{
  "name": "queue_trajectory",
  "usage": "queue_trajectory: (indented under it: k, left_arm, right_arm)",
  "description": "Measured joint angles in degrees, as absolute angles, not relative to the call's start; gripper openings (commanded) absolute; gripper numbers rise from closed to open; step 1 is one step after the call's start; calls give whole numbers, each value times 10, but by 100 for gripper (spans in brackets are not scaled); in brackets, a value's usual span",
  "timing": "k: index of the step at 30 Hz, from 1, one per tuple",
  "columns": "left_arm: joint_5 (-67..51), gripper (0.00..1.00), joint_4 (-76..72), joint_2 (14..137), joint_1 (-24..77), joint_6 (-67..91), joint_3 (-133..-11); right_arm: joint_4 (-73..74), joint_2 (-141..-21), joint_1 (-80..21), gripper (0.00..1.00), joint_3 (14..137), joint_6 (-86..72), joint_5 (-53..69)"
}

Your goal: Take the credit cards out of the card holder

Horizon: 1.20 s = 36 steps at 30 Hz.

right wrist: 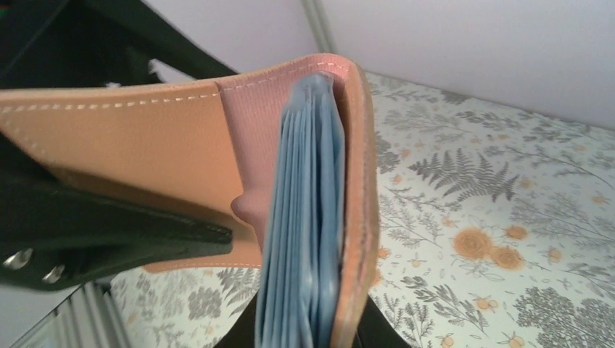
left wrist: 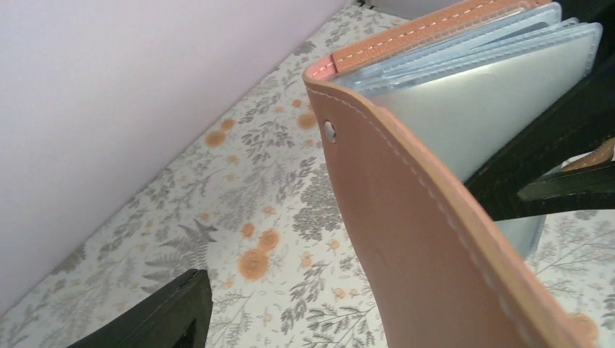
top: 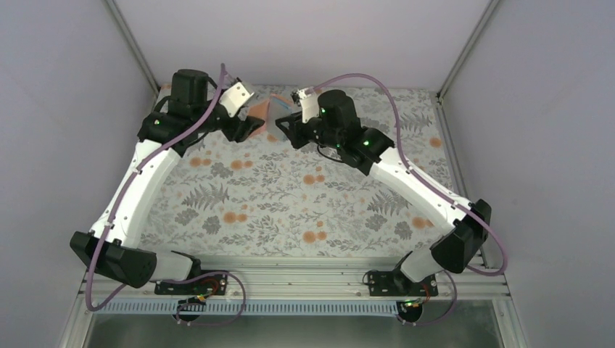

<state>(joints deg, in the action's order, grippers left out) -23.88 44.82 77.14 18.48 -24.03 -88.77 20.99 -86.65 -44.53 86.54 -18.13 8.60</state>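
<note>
Right gripper (top: 283, 129) pinching the card holder (right wrist: 145, 138), left gripper (top: 250, 125) spread astride its free flap.
The holder is up off the desk (top: 290, 210) at the far end, between the two arms. One tan cover and the stack of pale blue pockets (right wrist: 304, 217) are clamped in the right. The other cover juts sideways into the left's gap, one finger (left wrist: 163, 315) standing apart from the leather, so the left looks nearer. Tan outside, white stitching; I can't pick out any credit cards.

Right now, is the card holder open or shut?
Partly open. The card holder has one tan cover swung away from its stack of blue pockets; the other cover lies against them.
</note>
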Motion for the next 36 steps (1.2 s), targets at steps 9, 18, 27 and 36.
queue_trajectory:
  k: [9, 18, 27, 36]
  left_arm:
    - [-327, 4, 476, 767, 173, -262, -889]
    - [-475, 2, 526, 754, 165, -291, -907]
    - [-545, 2, 554, 749, 160, -311, -921]
    - [-560, 2, 546, 749, 159, -292, -915]
  right_arm:
    - [215, -835, -416, 4, 847, -117, 213]
    - [185, -781, -379, 66, 780, -23, 398]
    - [172, -702, -320, 68, 708, 35, 442]
    - [147, -705, -319, 73, 708, 34, 457]
